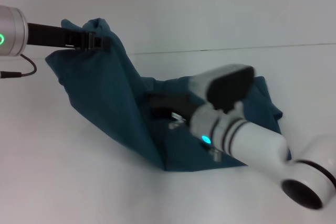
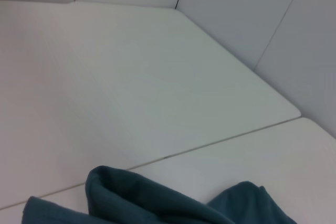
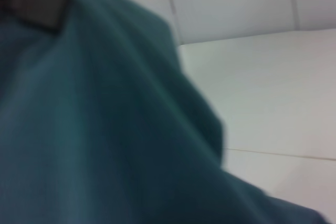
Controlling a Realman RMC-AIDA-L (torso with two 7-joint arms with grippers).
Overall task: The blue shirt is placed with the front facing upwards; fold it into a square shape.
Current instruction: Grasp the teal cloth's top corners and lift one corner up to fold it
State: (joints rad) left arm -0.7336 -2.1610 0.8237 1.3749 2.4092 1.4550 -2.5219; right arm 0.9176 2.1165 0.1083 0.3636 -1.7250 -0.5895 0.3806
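The blue shirt is a dark teal cloth, partly lifted off the white table. Its far left part hangs as a taut sheet from my left gripper, which is shut on a bunched fold at the top. The rest lies crumpled on the table toward the right. My right gripper is low over the middle of the cloth, its black body showing to the left of its white wrist. Bunched shirt shows in the left wrist view. Blurred shirt covers most of the right wrist view. No lettering shows.
The white table stretches out around the shirt, with a thin seam line across its far side. White wall panels stand behind it. A black cable loops near the left arm.
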